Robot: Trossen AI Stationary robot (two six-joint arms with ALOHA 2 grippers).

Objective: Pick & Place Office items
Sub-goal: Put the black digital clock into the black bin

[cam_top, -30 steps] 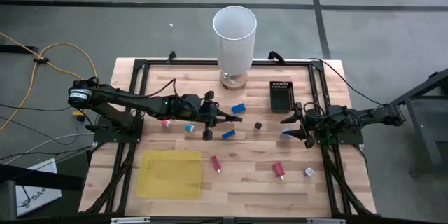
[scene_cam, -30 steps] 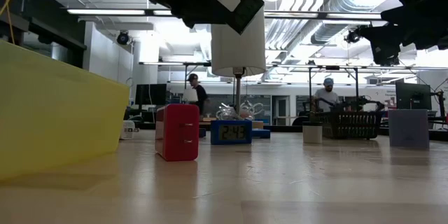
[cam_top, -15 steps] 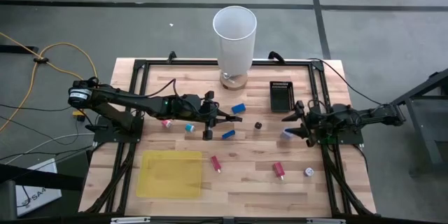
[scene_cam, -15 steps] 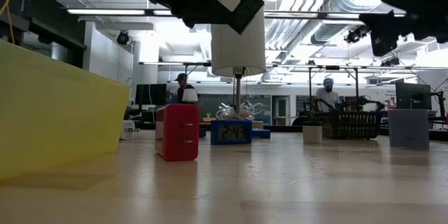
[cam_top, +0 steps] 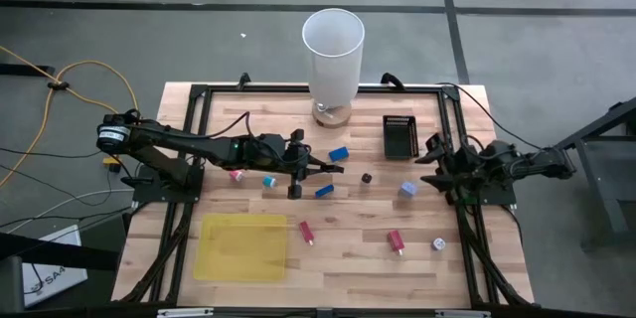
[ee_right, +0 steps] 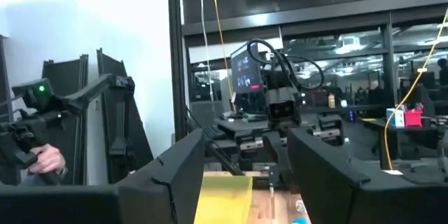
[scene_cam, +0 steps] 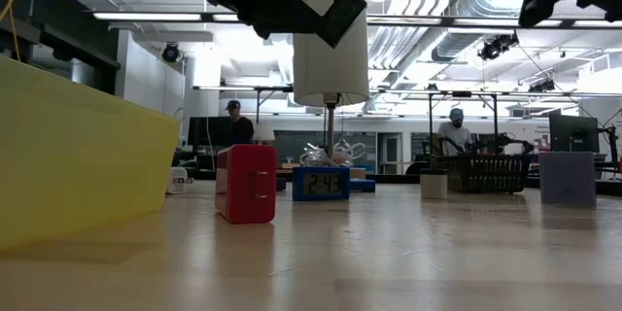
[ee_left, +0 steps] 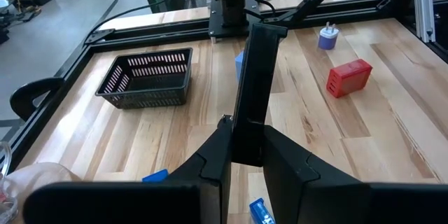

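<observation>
Just ahead of the right gripper's (cam_top: 433,168) wide, empty fingers: small lilac plastic block (cam_top: 407,189), resting free on the wooden surface (cam_top: 348,248). Left gripper (cam_top: 333,169): fingers closed on a thin black object; blue block (cam_top: 324,191) just beside. Risk: a descending finger may nudge the lilac block away.

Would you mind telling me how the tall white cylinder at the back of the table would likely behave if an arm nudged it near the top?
The white cylinder stands tall on a narrow base, so a high nudge would probably tip it rather than slide it. It looks hollow and open-topped, so likely light. Once over, its round wall would probably let it roll.
</observation>
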